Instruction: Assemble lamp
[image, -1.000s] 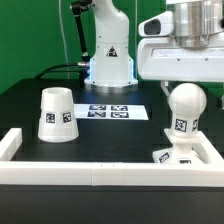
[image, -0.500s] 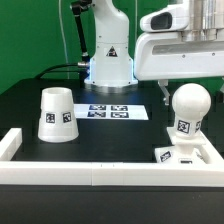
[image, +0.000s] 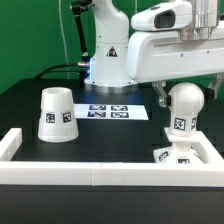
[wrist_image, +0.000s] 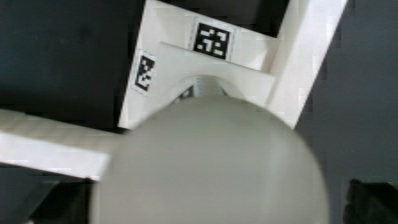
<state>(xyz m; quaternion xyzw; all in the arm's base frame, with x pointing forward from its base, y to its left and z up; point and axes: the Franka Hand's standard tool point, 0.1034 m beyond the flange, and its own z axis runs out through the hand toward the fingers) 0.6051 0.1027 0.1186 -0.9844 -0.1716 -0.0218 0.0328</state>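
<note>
The white ball-headed bulb (image: 183, 108) stands upright on the flat square base (image: 168, 156) at the exterior view's right, inside the rail's corner. My gripper (image: 186, 94) is open and hangs over the bulb's head, with one dark finger on each side of it. In the wrist view the bulb (wrist_image: 214, 160) fills the middle, and the dark fingers (wrist_image: 32, 205) show at the two lower corners. The base (wrist_image: 187, 65) with its markers lies beyond the bulb. The tapered shade (image: 56, 115) stands wide end down on the table at the exterior view's left, far from the gripper.
The marker board (image: 112, 111) lies flat in the middle behind the parts. A long white border rail (image: 90, 176) runs along the front and turns up at both ends. The arm's pedestal (image: 108, 62) stands at the back.
My gripper has moved toward the exterior view's left and come down, so its fingers now flank the bulb's head. The bulb and base have shifted a little to the exterior view's left; the shade has not moved.
</note>
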